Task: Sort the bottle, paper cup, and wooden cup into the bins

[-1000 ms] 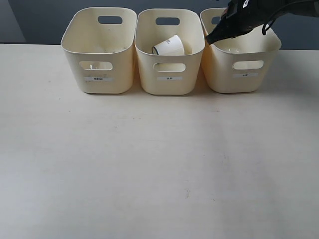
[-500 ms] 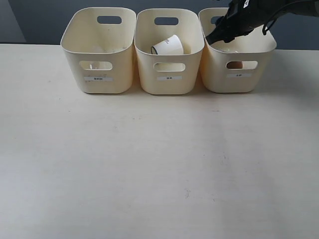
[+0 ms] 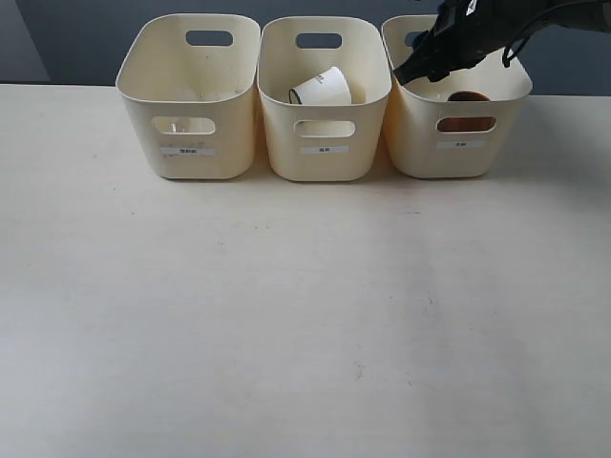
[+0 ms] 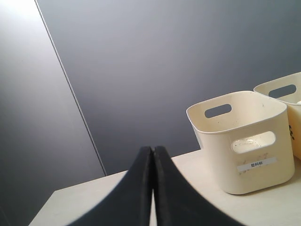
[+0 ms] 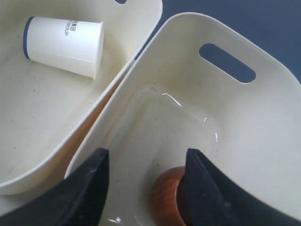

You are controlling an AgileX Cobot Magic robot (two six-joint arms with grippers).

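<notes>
The right tool (image 5: 143,181) hangs with its fingers spread apart, and directly beneath it the wooden cup (image 5: 169,195) lies in the bin (image 5: 244,122). It looks light, rigid and smooth-sided; I'd grip across its rim.

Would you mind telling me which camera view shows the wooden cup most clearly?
The right wrist view: the wooden cup lies inside the right bin, partly behind a finger of the open right claw. The exterior view shows only slivers above the rim and through the handle slot; the left wrist view shows none.
</notes>
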